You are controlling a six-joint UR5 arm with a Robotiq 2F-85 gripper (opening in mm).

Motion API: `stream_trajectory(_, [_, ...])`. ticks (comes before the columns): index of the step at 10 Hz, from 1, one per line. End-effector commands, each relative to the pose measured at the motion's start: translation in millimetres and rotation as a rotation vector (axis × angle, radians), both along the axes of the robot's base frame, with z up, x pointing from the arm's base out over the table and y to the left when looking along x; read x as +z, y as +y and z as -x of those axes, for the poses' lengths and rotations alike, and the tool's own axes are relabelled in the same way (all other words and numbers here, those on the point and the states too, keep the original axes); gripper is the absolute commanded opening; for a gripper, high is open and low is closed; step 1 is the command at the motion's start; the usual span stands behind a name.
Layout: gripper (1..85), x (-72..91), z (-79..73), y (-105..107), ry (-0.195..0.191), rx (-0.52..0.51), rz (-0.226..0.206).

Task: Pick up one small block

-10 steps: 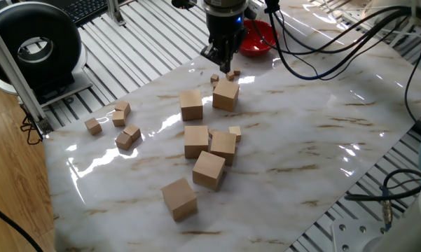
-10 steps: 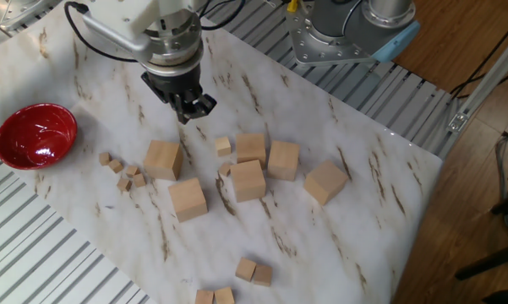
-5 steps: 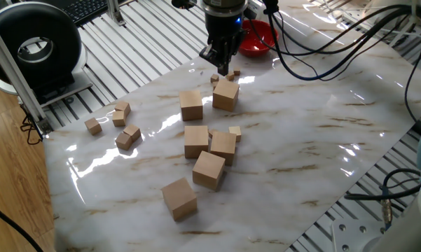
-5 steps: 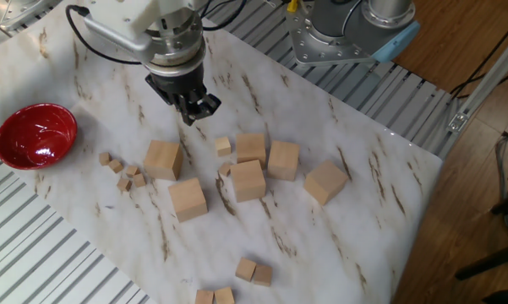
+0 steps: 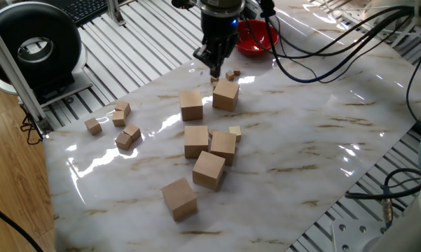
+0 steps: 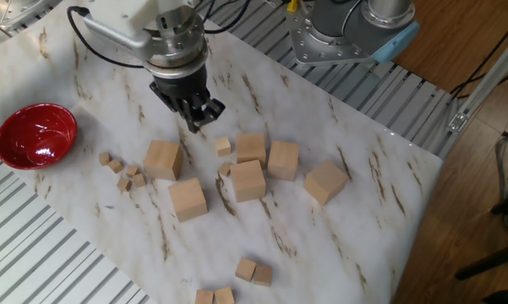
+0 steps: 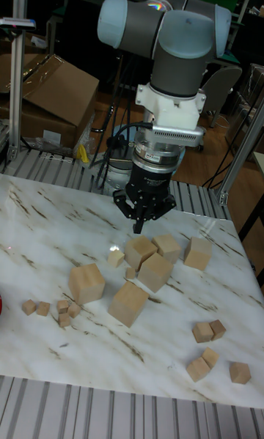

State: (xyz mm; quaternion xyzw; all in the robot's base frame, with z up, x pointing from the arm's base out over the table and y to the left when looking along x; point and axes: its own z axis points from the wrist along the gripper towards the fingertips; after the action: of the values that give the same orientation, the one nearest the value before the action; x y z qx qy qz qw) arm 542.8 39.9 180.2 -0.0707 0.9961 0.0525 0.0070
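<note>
The hand (image 6: 196,120) hangs above the table (image 6: 355,219), fingers closed together, holding nothing. The fixed views show the red bowl (image 6: 34,135); the tall view shows the arm (image 7: 172,36).

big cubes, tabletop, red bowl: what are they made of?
Big cubes: apparently unfinished light wood, matte tan with faint grain. Tabletop: glossy marble-look surface, white with brown veins and glare; could be printed laminate. Red bowl: shiny, probably plastic or glazed ceramic.
</note>
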Motion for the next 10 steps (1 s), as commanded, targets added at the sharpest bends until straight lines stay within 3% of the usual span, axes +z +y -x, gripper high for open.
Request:
stream_trajectory(1, [1.0,12.1,-2.1,50,-0.031,0.113,-0.197])
stream_trajectory(2, [1.0,19.1,15.4,68,0.036,0.103,-0.277])
stream_trajectory(5, [1.0,22.0,17.4,75,0.044,0.097,-0.305])
stream_trajectory(8, [1.0,18.2,28.5,63,0.094,0.08,-0.258])
stream_trajectory(10, [1.0,16.5,29.7,58,0.098,0.087,-0.238])
